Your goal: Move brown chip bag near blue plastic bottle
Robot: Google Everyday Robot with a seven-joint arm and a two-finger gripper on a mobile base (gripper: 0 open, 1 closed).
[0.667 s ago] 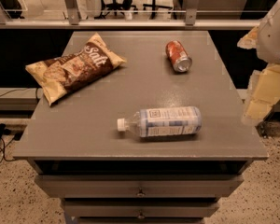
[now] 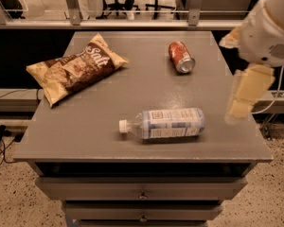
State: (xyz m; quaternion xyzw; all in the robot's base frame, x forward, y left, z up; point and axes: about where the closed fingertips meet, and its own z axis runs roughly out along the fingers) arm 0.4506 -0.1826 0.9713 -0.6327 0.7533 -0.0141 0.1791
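The brown chip bag (image 2: 75, 68) lies flat at the far left of the grey cabinet top (image 2: 146, 89), with white "Salt" lettering facing up. The blue plastic bottle (image 2: 163, 123) lies on its side near the front edge, its white cap pointing left. My gripper (image 2: 245, 94) hangs from the white arm at the right edge of the top, right of the bottle and far from the bag. It holds nothing that I can see.
A red soda can (image 2: 181, 57) lies on its side at the back right of the top. Drawers (image 2: 142, 188) sit below the front edge. A rail and glass panels (image 2: 132, 20) run behind the cabinet.
My arm and gripper have shifted a little left, toward the right edge of the cabinet top. The bag, bottle and can have not moved.
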